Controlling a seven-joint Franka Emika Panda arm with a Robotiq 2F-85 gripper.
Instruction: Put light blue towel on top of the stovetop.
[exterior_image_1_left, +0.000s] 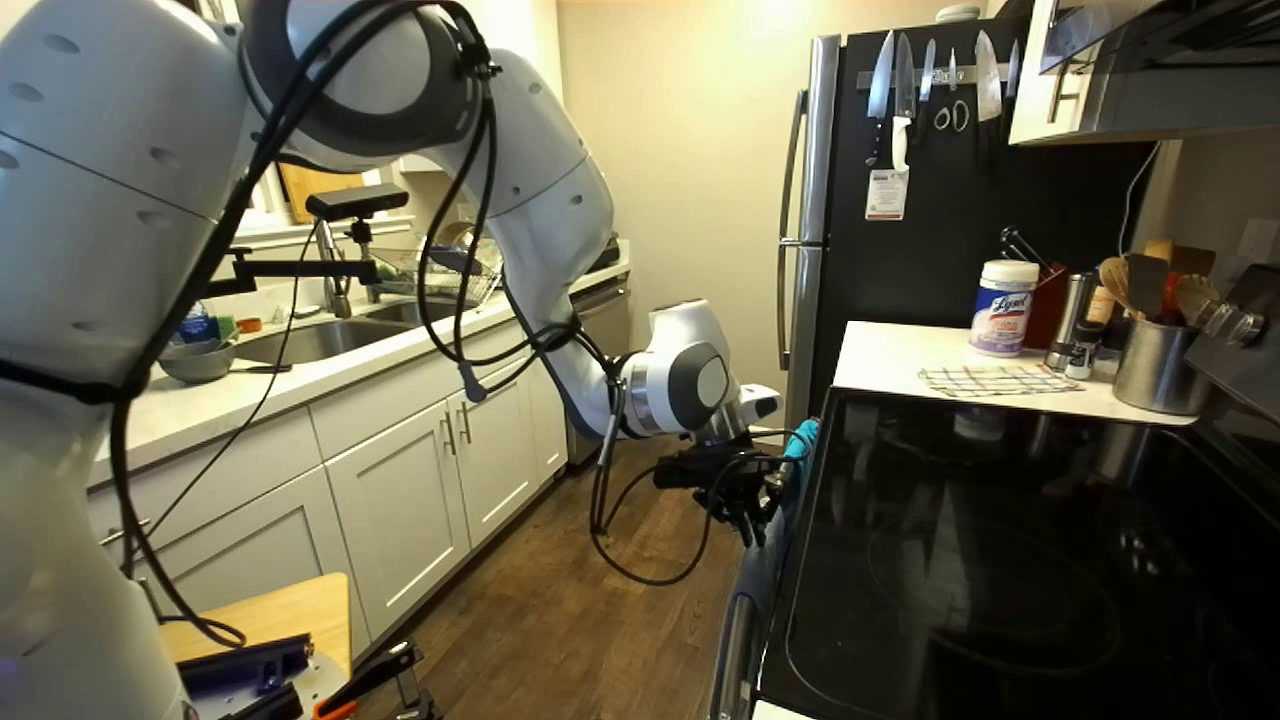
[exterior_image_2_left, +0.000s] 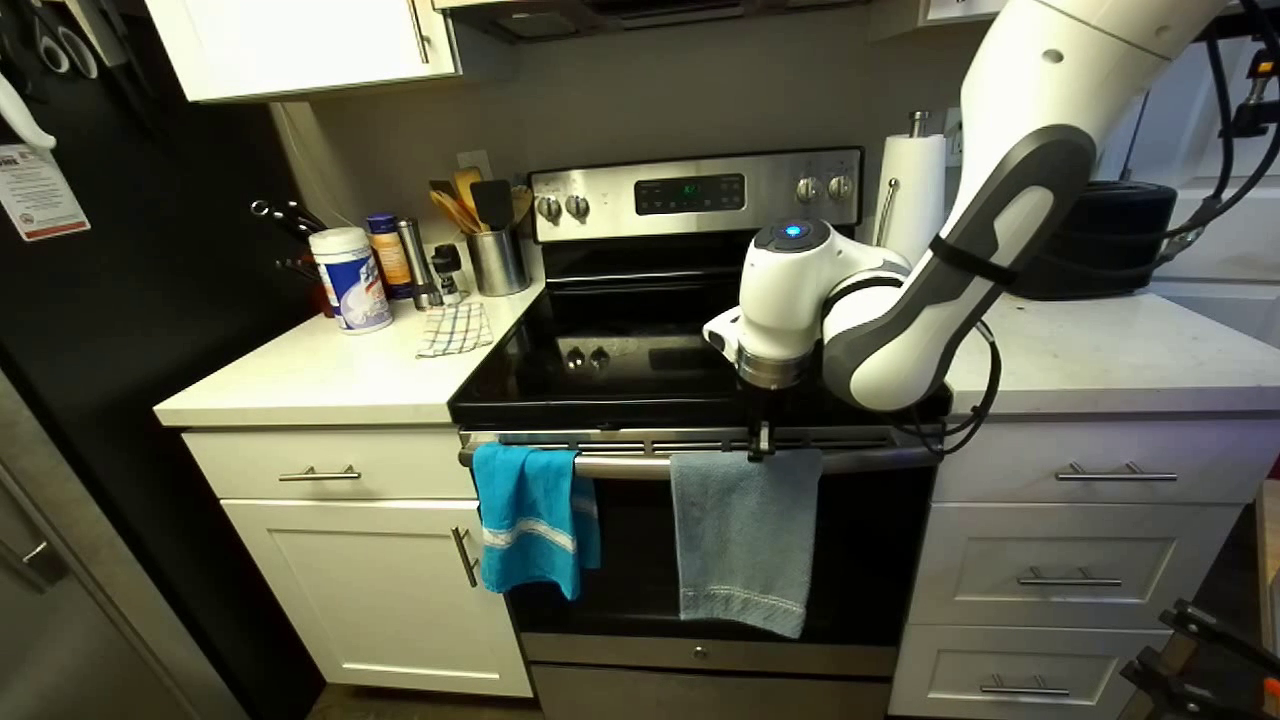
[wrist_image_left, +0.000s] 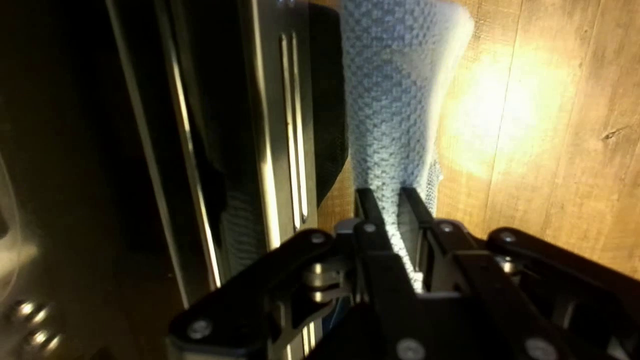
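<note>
The light blue towel (exterior_image_2_left: 745, 545) hangs limp over the right half of the oven door handle, and its woven surface fills the upper middle of the wrist view (wrist_image_left: 392, 95). Right at the towel's top fold sits my gripper (exterior_image_2_left: 762, 442), pointing down. Its fingertips (wrist_image_left: 367, 196) stand a short way apart, with the towel (wrist_image_left: 385, 175) showing in the gap below them. I see no cloth pinched against the pads. Just behind and above the handle lies the glossy black stovetop (exterior_image_1_left: 960, 560), bare in both exterior views.
A brighter blue towel (exterior_image_2_left: 530, 520) with a white band hangs on the handle's left end. The metal oven handle (exterior_image_2_left: 620, 466) runs along the stove front. Wipes (exterior_image_2_left: 350, 280), a utensil holder (exterior_image_2_left: 497, 262) and a checked cloth (exterior_image_2_left: 455, 330) occupy the adjoining counter.
</note>
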